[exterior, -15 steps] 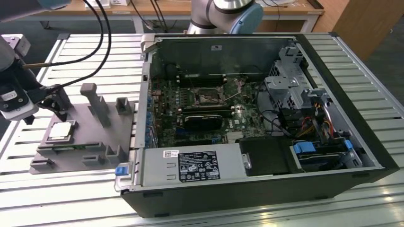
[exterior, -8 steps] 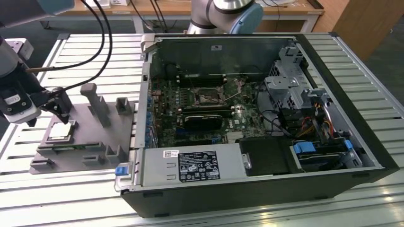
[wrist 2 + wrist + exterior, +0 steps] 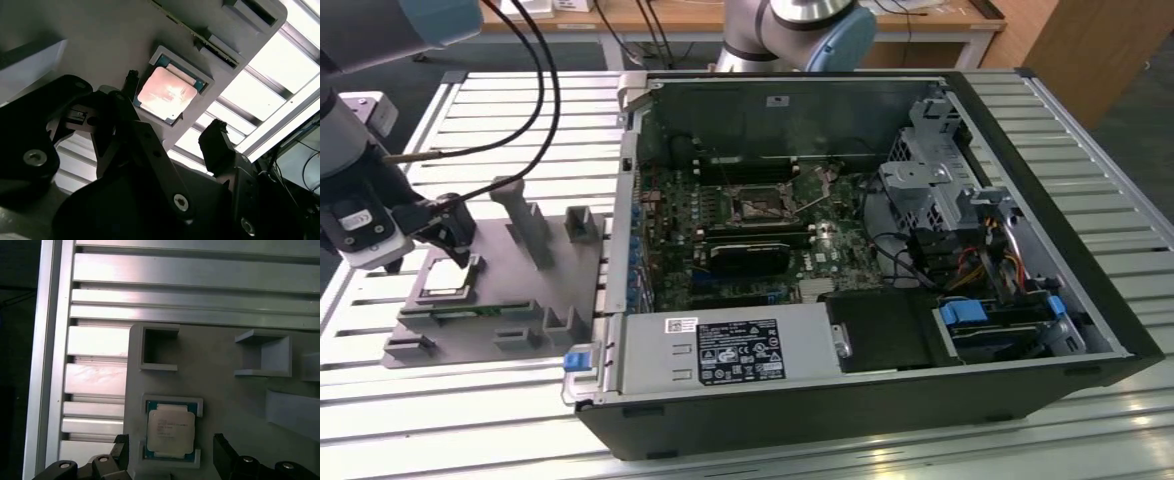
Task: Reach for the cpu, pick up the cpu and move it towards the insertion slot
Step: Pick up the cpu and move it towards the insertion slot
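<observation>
The gripper hangs spread wide over the cpu; it looks light, stiff, slick and delicate, so pinch its opposite edges.

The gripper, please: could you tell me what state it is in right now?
Gripper: open, holding nothing, poised over the cpu.

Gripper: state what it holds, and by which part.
Nothing is held. The gripper is open, its fingers standing clear on either side of the cpu, which lies flat in its recess in the grey plate.
</observation>
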